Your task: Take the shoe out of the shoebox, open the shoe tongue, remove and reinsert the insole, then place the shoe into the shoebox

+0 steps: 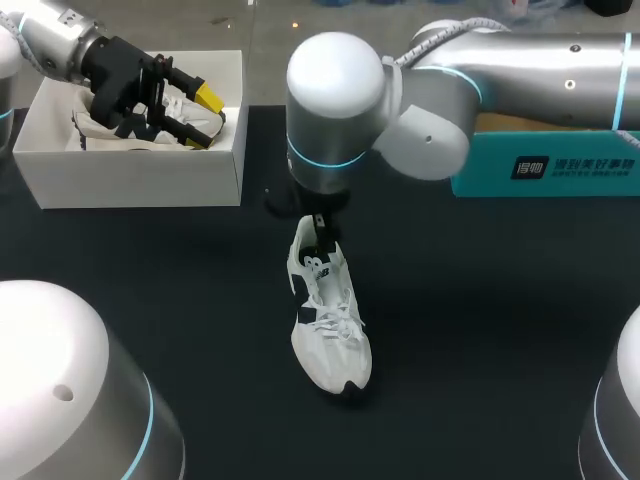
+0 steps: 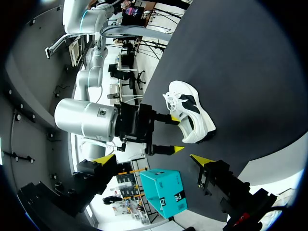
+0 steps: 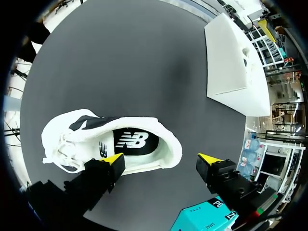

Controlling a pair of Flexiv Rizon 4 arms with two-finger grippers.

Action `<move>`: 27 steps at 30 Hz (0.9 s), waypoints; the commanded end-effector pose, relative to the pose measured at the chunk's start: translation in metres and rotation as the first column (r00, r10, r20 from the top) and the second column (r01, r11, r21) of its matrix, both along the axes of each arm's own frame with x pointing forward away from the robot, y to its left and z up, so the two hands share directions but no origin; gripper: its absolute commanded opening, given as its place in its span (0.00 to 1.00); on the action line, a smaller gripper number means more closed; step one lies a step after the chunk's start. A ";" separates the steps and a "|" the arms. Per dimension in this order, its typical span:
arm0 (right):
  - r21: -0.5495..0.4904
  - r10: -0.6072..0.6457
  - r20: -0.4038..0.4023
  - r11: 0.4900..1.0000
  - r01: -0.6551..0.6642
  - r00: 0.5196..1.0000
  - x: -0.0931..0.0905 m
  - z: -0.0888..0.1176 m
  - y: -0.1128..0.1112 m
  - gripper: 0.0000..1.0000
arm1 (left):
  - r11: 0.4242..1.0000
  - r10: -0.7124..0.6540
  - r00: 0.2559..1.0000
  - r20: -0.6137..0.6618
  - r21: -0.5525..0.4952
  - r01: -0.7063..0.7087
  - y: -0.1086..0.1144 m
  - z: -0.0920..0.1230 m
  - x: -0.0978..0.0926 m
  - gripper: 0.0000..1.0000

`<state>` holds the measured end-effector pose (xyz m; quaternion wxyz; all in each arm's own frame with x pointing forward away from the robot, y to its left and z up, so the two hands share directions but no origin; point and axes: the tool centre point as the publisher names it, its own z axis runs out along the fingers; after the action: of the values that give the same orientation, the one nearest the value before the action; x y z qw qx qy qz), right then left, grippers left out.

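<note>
**Step one done: sneaker [image 1: 330, 325] lies on the tabletop [image 1: 500, 350], the rest open**

The sneaker lies well apart from the open white shoebox [image 1: 140, 175], which stands at 10 o'clock from it in the head view. Its heel points to 12 o'clock and its toe to about 5 o'clock. The black insole [image 3: 132, 141] lies flat inside it. Nothing shows whether it has been out and put back. The laces [image 3: 62, 144] look drawn across the tongue, though they are too small to be sure of, so I judge the tongue and insole steps are yet to come. The return to the shoebox is certainly left.

The right tool [image 3: 161, 159] is spread over the heel opening. One finger is against the sneaker's side wall and the other is well clear beyond the heel, so it pinches nothing. The left tool [image 1: 203, 120] is also spread and empty, hanging over the shoebox above the other white sneaker [image 1: 100, 130].

The head view hides the right tool almost wholly under that arm's wrist. The right wrist view shows its fingers and the insole. The left wrist view shows that tool side-on at the heel. Only the head view looks into the shoebox, and it shows the teal box [image 1: 545, 165] at 2 o'clock from the sneaker.
</note>
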<state>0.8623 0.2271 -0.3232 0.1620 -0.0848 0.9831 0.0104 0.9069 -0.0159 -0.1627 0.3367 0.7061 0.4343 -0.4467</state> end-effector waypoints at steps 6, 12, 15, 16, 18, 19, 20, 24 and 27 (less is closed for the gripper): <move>0.001 -0.039 -0.036 0.999 0.039 0.999 0.030 -0.024 0.020 1.00 | 1.000 -0.002 1.000 0.001 0.002 0.002 0.001 0.000 0.000 1.00; -0.032 -0.040 -0.052 0.999 0.039 0.998 0.035 -0.045 0.026 0.96 | 1.000 -0.002 1.000 0.001 0.002 0.002 0.001 0.000 0.000 1.00; -0.036 -0.050 -0.061 0.998 0.048 0.997 0.036 -0.054 0.023 0.93 | 1.000 -0.002 1.000 0.001 0.002 0.002 0.001 0.000 0.000 1.00; -0.030 -0.052 -0.076 0.998 0.050 0.996 0.038 -0.060 0.022 0.91 | 1.000 -0.002 1.000 0.001 0.002 0.002 0.001 0.000 0.000 1.00; -0.040 -0.059 -0.077 0.998 0.056 0.995 0.040 -0.066 0.021 0.83 | 1.000 -0.002 1.000 0.001 0.002 0.002 0.001 0.000 0.000 1.00; -0.033 -0.062 -0.085 0.998 0.059 0.995 0.041 -0.069 0.020 0.80 | 1.000 -0.002 1.000 0.001 0.002 0.002 0.001 0.000 0.000 1.00; -0.027 -0.064 -0.092 0.998 0.062 0.994 0.042 -0.071 0.020 0.75 | 1.000 -0.002 1.000 0.001 0.002 0.002 0.001 0.000 0.000 1.00; -0.039 -0.075 -0.101 0.997 0.072 0.992 0.043 -0.074 0.019 0.00 | 1.000 -0.002 1.000 0.001 0.002 0.002 0.001 0.000 0.000 1.00; -0.044 -0.075 -0.103 0.997 0.071 0.992 0.041 -0.071 0.016 0.00 | 1.000 -0.002 1.000 0.001 0.002 0.002 0.001 0.000 0.000 1.00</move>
<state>0.9042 0.2428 -0.3961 0.1094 -0.0512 0.9926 -0.0086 0.9069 -0.0161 -0.1627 0.3366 0.7061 0.4342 -0.4467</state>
